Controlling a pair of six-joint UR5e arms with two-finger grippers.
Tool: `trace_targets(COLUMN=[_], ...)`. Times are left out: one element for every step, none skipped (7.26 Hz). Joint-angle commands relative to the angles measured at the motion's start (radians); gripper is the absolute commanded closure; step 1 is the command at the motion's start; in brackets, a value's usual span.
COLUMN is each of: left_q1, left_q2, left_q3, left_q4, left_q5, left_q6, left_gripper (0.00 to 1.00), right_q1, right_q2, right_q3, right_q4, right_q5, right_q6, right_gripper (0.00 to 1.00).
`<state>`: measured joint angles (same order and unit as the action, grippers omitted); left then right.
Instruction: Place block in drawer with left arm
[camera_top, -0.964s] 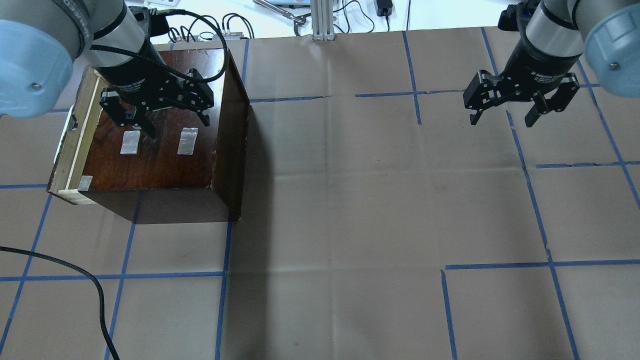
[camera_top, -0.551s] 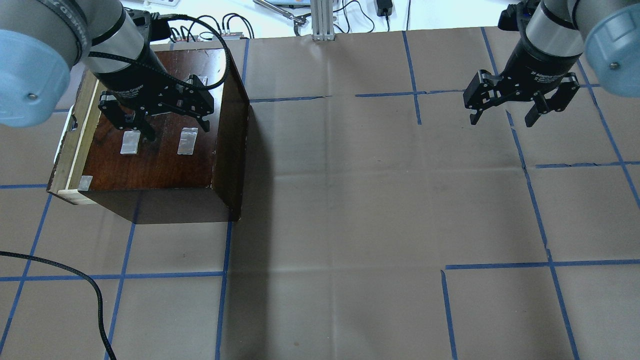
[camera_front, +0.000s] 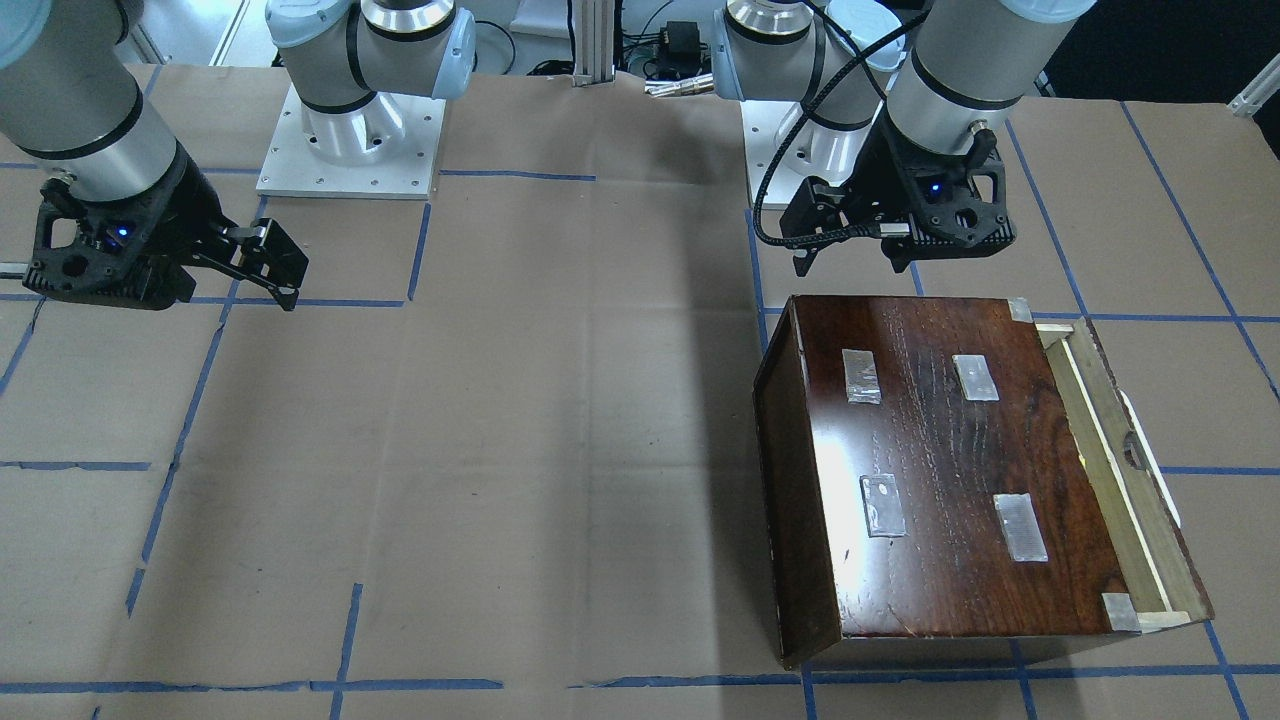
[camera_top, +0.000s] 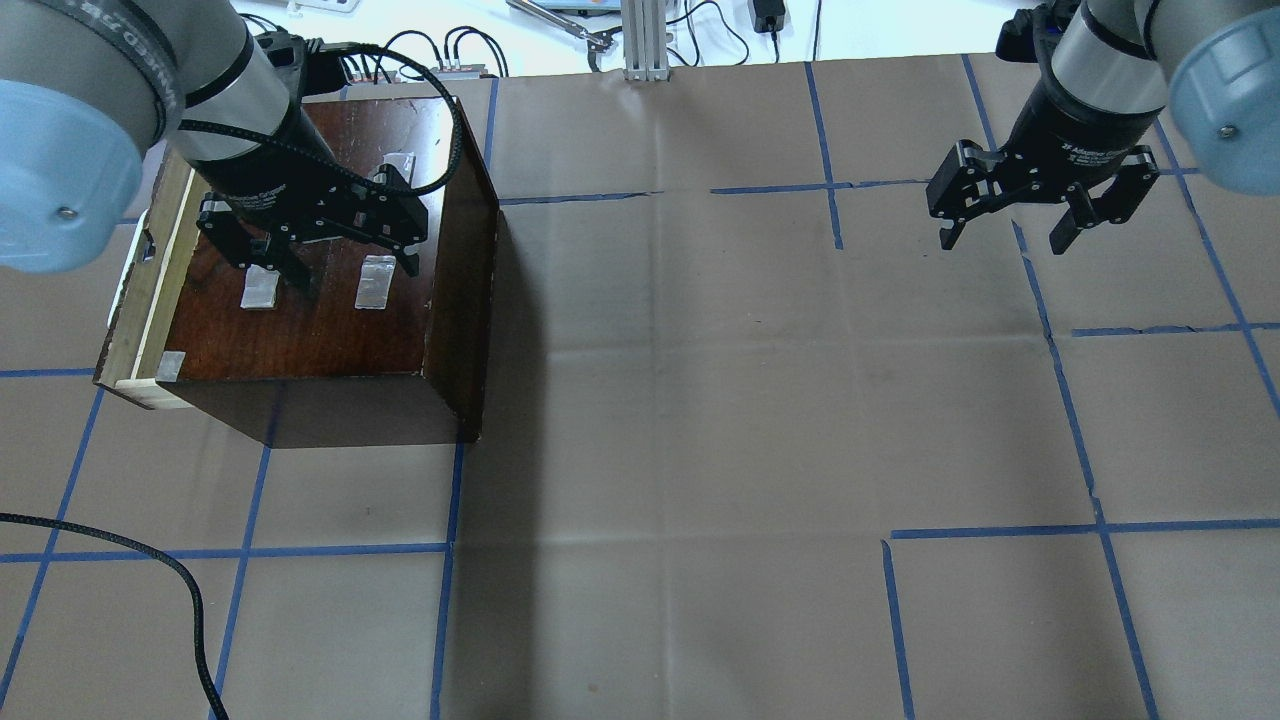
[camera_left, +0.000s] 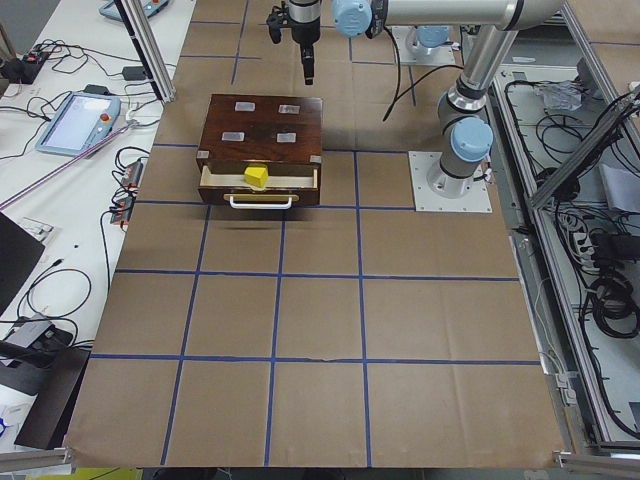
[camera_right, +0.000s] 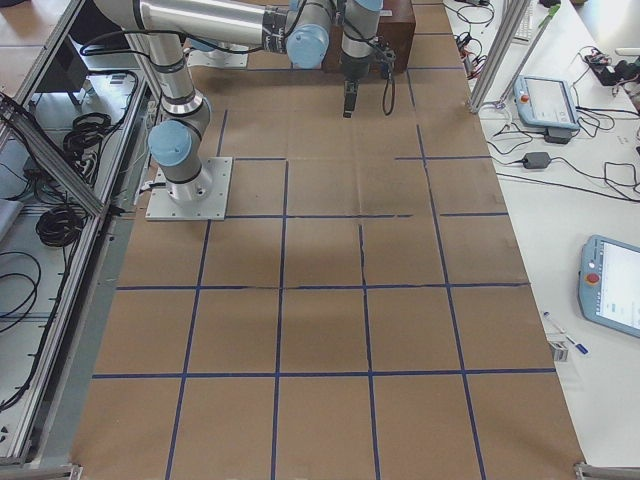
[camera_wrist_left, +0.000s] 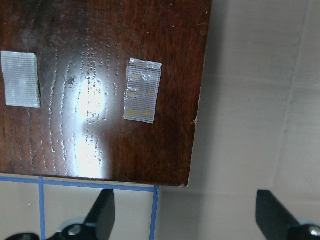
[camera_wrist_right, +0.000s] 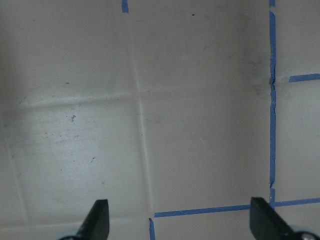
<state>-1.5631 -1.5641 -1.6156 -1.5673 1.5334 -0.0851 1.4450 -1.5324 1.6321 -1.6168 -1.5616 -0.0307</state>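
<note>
yellow block (camera_left: 256, 177) lies in the open drawer (camera_left: 300, 181) at the bench's left end; i'd raise the left gripper (camera_top: 357, 277), fingers apart, straight off the cabinet (camera_top: 330, 330), cable (camera_top: 440, 150) clear.

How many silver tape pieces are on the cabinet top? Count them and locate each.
6 tape pieces on the cabinet top: four in a two-by-two grid, two at its corners beside the drawer. None looks hidden.

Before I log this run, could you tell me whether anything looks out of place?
Nothing serious: the yellow block lies inside the drawer, which stands partly open. Only the blue tape lines are broken in spots.
</note>
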Motion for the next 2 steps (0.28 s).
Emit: trace_targets(left_q1=[0.0,0.0], left_q2=[0.001,0.002], left_q3=[-0.001,-0.001], left_q4=[0.001,0.0], left_q5=[-0.001,-0.001], left_q6=[0.001,0.001], left_gripper=[0.01,0.01], right_q1=[0.0,0.0], right_q2=[0.0,0.0], right_q3=[0.0,-0.001], right_q4=[0.002,0.0], right_q5=[0.0,0.0], right_q6=[0.0,0.0], right_gripper=[0.0,0.0])
